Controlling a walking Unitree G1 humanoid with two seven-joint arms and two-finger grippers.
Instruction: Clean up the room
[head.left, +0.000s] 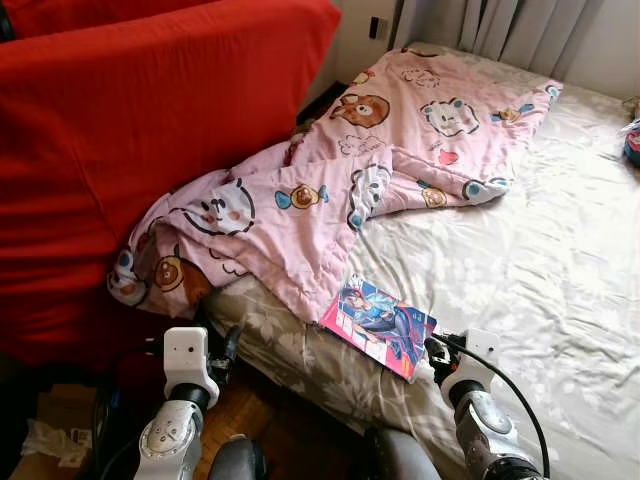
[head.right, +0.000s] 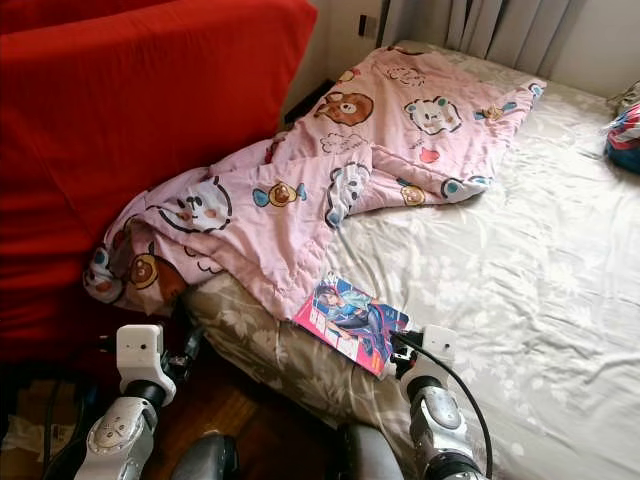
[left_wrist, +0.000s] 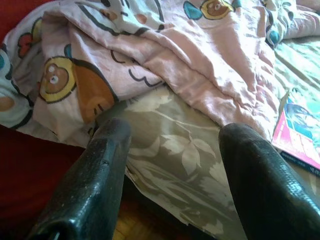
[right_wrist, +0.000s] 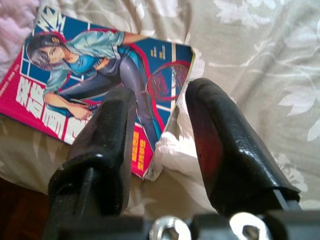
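Cleanup barely begun: we have the right gripper (right_wrist: 160, 130) spread open astride the corner of the comic book (head.left: 378, 325) lying ungrasped at the bed (head.left: 540, 270) edge beside the crumpled pink quilt (head.left: 330, 190), left gripper (left_wrist: 172, 165) open, empty.

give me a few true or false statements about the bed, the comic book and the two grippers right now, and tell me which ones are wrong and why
1. The comic book lies on the bed near its edge. True.
2. The right gripper is clamped shut on the comic book. False: its fingers are open, one over the book's corner, one over the sheet.
3. The pink cartoon blanket is folded neatly at the foot of the bed. False: it lies crumpled along the bed's side against the red sofa.
4. The left gripper is open, near the bed's edge below the blanket. True.
5. The comic book is buried under the blanket. False: its cover is in plain view beside the blanket's edge.
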